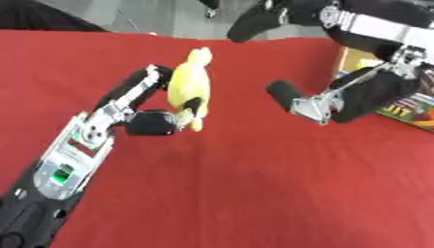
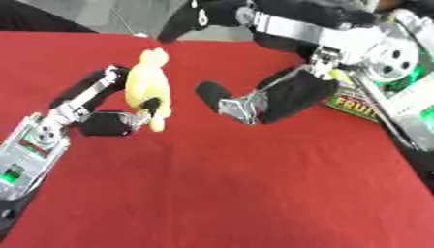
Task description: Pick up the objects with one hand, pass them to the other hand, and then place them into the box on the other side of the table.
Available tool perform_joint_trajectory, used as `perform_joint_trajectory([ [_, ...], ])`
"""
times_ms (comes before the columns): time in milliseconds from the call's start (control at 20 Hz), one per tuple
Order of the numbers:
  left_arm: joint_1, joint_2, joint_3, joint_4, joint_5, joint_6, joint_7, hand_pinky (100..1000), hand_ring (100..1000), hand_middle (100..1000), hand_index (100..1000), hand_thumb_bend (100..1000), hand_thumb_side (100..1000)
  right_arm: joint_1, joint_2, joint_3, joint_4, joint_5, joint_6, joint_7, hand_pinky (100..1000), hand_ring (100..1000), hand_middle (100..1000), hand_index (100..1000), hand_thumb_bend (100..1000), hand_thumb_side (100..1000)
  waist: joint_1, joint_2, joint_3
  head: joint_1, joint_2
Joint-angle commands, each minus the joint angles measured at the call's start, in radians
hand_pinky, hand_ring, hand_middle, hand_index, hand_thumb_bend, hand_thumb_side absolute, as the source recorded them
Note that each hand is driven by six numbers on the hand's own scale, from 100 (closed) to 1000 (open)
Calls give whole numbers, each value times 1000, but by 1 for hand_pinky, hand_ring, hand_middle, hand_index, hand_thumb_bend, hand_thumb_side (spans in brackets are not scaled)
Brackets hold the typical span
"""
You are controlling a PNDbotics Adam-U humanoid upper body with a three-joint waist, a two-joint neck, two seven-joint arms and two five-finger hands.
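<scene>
Hands are working above a red table, and we are seeing both of them in each eye view. We are holding a yellow soft toy in the left hand: the fingers are curling round its left side while the thumb is pressing in from below, so the toy is being pinched between them. The toy is standing roughly upright in that grasp, head end toward the far edge of the table, and it is sitting left of the table's middle.

We are reaching the right hand in from the upper right. Its fingers are spreading out, with one black-tipped finger pointing toward the toy. That fingertip is well away from the toy, with red cloth showing in the gap. The right hand is holding nothing.

We are seeing a box at the table's right edge, behind the right hand, with colourful print on its side. The toy is staying well apart from the box.
</scene>
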Motion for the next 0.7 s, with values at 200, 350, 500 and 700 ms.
perform_joint_trajectory([
  [200,-8,-2,-6,-13,-16,-2,-21,725,582,469,514,100,343,-23,25,12,53,71,-33,3,903,916,834,871,129,214,1,-27,2,-5,1],
  [350,-9,-4,-11,-15,-27,-9,-28,724,581,469,515,100,336,-22,43,22,84,104,-48,7,906,920,837,872,119,221,1,-26,3,-6,3],
  [500,-9,-2,-15,-19,-47,-22,-27,721,582,469,514,100,305,-23,55,27,108,131,-59,2,908,924,839,873,105,212,1,-26,3,-8,5],
  [700,-9,1,-22,-26,-89,-51,-25,720,582,469,514,100,276,-29,67,31,134,155,-62,-6,909,927,842,873,100,200,2,-25,3,-11,7],
])
